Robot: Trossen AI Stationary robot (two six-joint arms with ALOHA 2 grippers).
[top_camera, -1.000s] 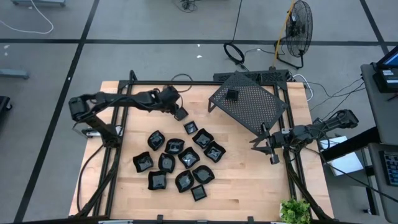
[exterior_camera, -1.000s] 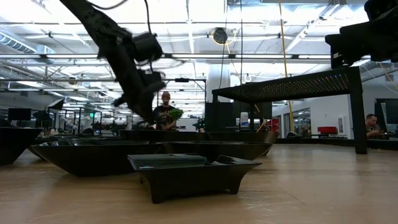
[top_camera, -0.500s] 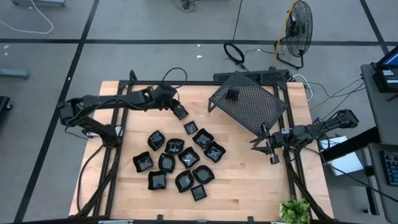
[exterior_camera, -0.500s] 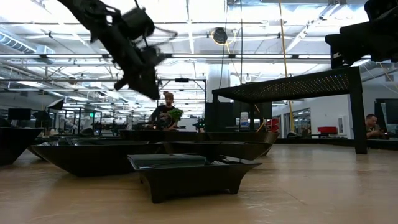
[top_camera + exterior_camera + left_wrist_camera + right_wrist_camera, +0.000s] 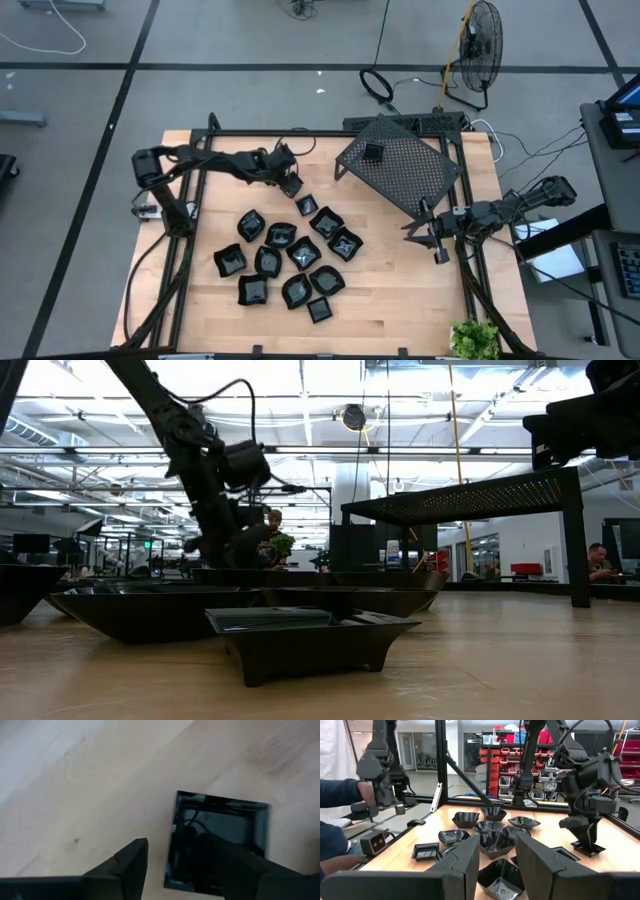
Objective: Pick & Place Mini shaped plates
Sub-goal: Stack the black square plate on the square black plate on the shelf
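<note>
Lowered toward the table since the earlier frames, the left gripper (image 5: 289, 183) stood in the upper-centre-left of the high view, directly over a small square plate (image 5: 292, 185). Half a second before, the gripper had hung higher in the low view; at this moment the gripper (image 5: 238, 545) was down near the table surface. In the left wrist view the fingers (image 5: 131, 862) stood apart, and the square plate (image 5: 220, 845) lay flat on the wood between and ahead of them, not yet clamped. Judged from this, the plate was about to be grasped at a spot above the main cluster and left of the perforated rack (image 5: 400, 165).

The remaining mini shaped plates (image 5: 290, 255) lay grouped in the centre of the table, one square plate (image 5: 305, 640) nearest the low camera. One more small square plate (image 5: 372, 152) sat on the rack top.

At the right edge, the right gripper (image 5: 432, 235) waited beside the rack, its fingers (image 5: 465, 857) partly apart and holding nothing.
</note>
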